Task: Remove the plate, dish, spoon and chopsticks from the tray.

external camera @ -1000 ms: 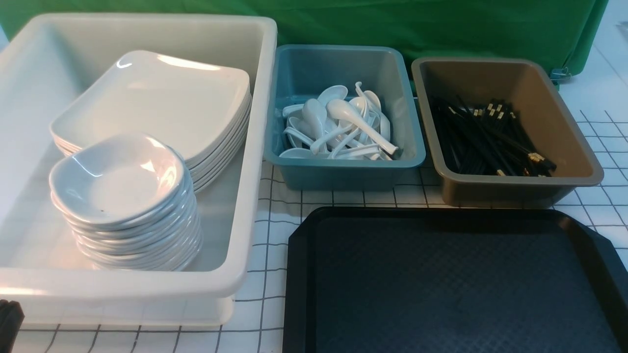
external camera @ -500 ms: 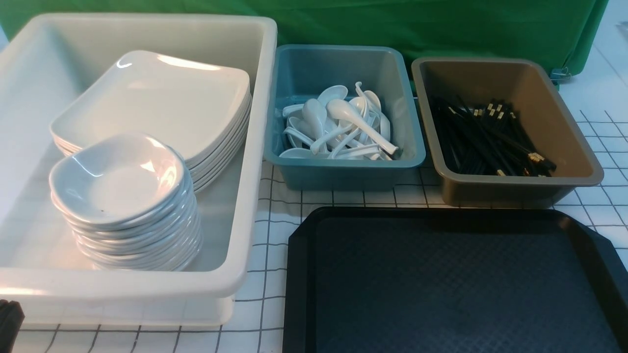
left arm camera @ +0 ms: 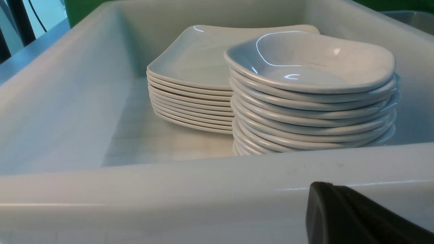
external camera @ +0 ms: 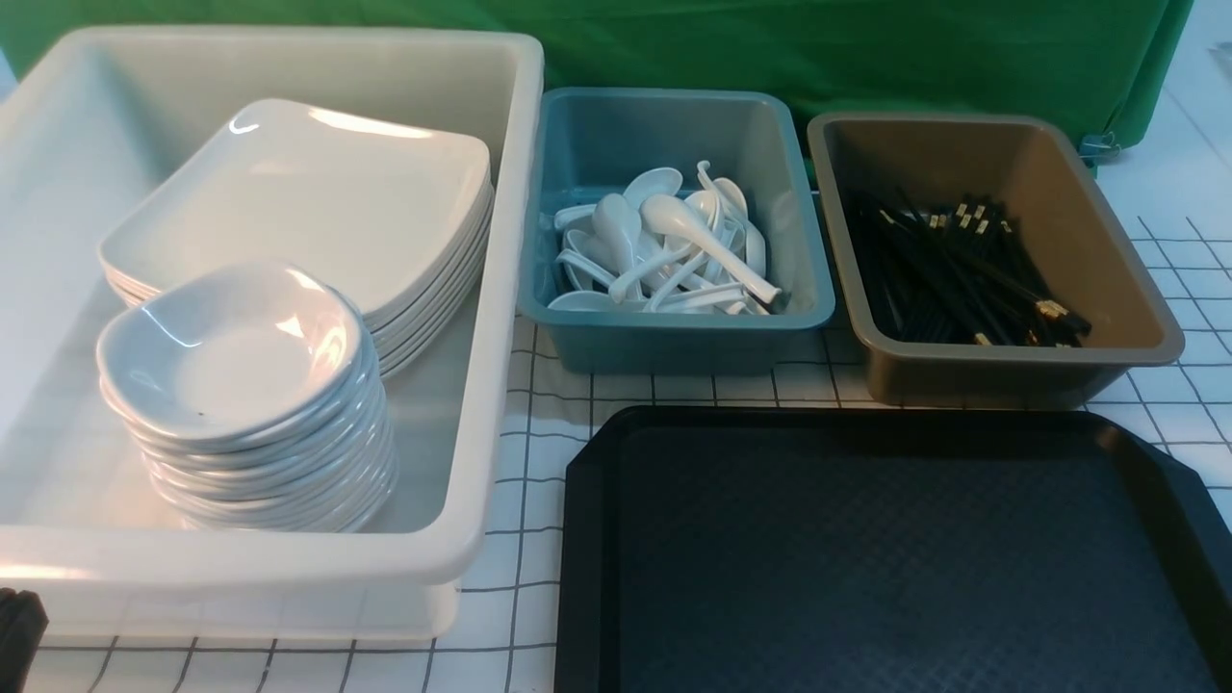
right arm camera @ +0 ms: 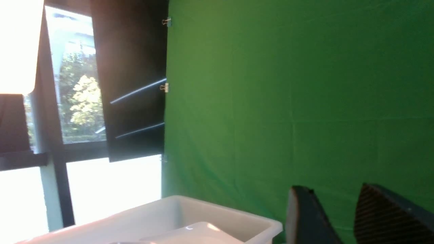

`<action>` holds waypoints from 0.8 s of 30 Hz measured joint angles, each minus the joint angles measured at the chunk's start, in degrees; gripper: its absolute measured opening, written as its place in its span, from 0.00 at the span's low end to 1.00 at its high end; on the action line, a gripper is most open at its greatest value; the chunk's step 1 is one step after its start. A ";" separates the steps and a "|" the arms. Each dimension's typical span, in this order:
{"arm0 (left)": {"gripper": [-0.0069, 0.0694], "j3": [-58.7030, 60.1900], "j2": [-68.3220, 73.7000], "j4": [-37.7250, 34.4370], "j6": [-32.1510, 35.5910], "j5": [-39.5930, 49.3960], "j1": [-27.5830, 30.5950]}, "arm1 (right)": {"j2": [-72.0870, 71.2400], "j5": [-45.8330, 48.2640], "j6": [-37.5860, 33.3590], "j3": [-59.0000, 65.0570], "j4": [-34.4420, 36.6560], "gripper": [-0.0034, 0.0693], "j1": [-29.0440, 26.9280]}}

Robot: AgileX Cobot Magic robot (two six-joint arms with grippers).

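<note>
The black tray point(external camera: 589, 539) lies at the front right with nothing on its textured base. A large white plate point(external camera: 318, 202) tops a stack in the white tub point(external camera: 500, 318), and a small deep dish point(external camera: 236, 351) tops a second stack in front of it. White spoons point(external camera: 674, 241) are heaped in the teal tub point(external camera: 674, 322). Black chopsticks point(external camera: 953, 269) lie in the brown tub point(external camera: 1011, 371). My left gripper point(left arm camera: 325, 185) is shut and empty, low outside the white tub's point(left arm camera: 169, 183) near wall, facing the dish stack point(left arm camera: 315, 61) and plate stack point(left arm camera: 193, 57); its tip point(external camera: 14, 621) shows at the front left. My right gripper point(right arm camera: 334, 188) is open and empty, raised toward the green backdrop.
A green cloth point(external camera: 818, 48) hangs behind the three tubs. The table wears a white cloth with a black grid point(external camera: 539, 423). The right wrist view also shows a window point(right arm camera: 81, 101) and one corner of the white tub point(right arm camera: 203, 217).
</note>
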 joint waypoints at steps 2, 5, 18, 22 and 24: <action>0.10 0.00 0.00 0.00 0.00 -0.05 0.00 | 0.95 0.00 -4.24 0.05 5.99 0.38 0.00; 0.10 0.00 0.00 0.00 0.00 -0.05 0.00 | 1.91 0.05 -5.31 0.62 8.08 0.38 0.00; 0.10 0.00 0.00 0.04 0.00 -0.05 0.00 | 0.03 0.06 -13.86 21.57 8.67 0.38 -20.07; 0.10 0.00 0.00 0.04 0.00 -0.05 0.00 | -2.59 0.89 -13.63 31.28 8.67 0.38 -30.97; 0.10 0.00 0.00 0.04 0.00 -0.07 0.00 | -4.40 2.95 -13.47 32.37 8.73 0.38 -34.11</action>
